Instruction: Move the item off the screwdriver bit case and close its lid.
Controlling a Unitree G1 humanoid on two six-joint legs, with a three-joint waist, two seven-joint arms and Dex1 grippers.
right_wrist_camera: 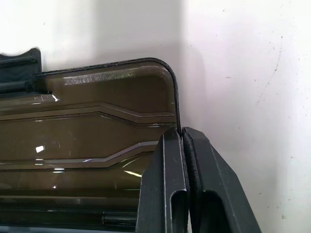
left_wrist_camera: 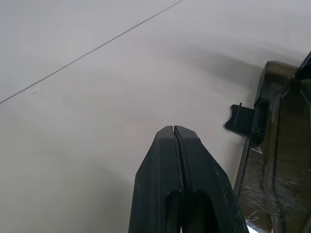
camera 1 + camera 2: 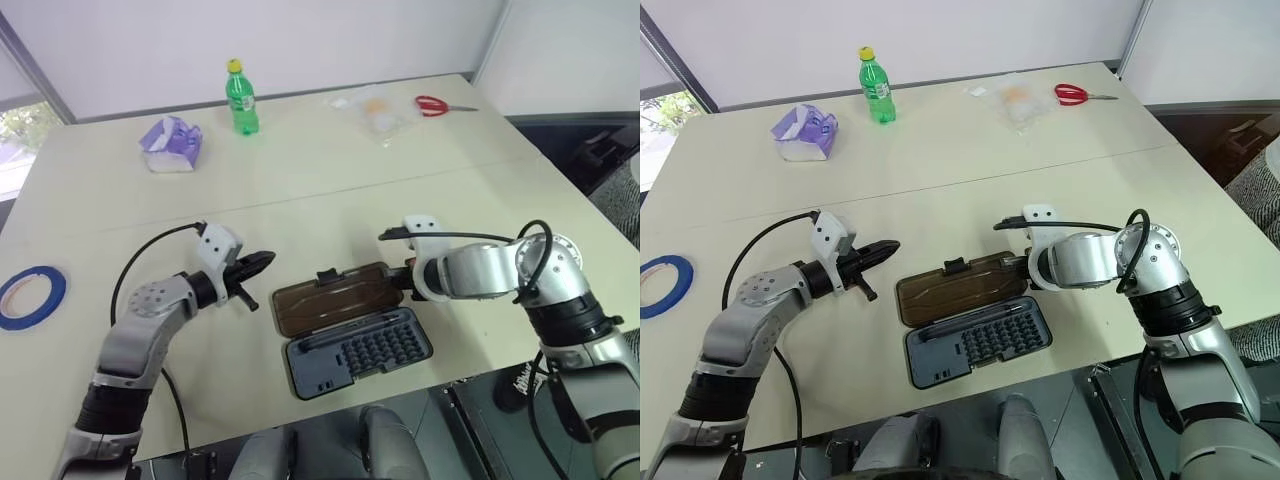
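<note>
Right jaws: clenched, tips pinching the thin edge of the lid at its rounded corner.
Left jaws: clenched on nothing, hovering over bare bench just beside the latch.
Lid position: folded flat on the bench, hinged along the far side of the tray, inner face up.
Screwdriver bit case: lying open near the front edge of the bench, between both arms, rows of bits showing in the tray; nothing seen resting on it.
Handling, judged: light, stiff plastic; smooth and likely slippery under the tips; thin lid edge may flex or slip out of a corner pinch; whole case may slide on the bench when the lid swings.
Where to hold, judged: lid's long free edge near the latch for an even swing; tray rim as the steadying spot.
Bench: pale, smooth, one seam across the middle.
Far side: green bottle, purple pack, clear bag, red scissors, all well apart from the case.
Left edge: blue tape roll.
Room: plain light walls, dark floor to the right.
</note>
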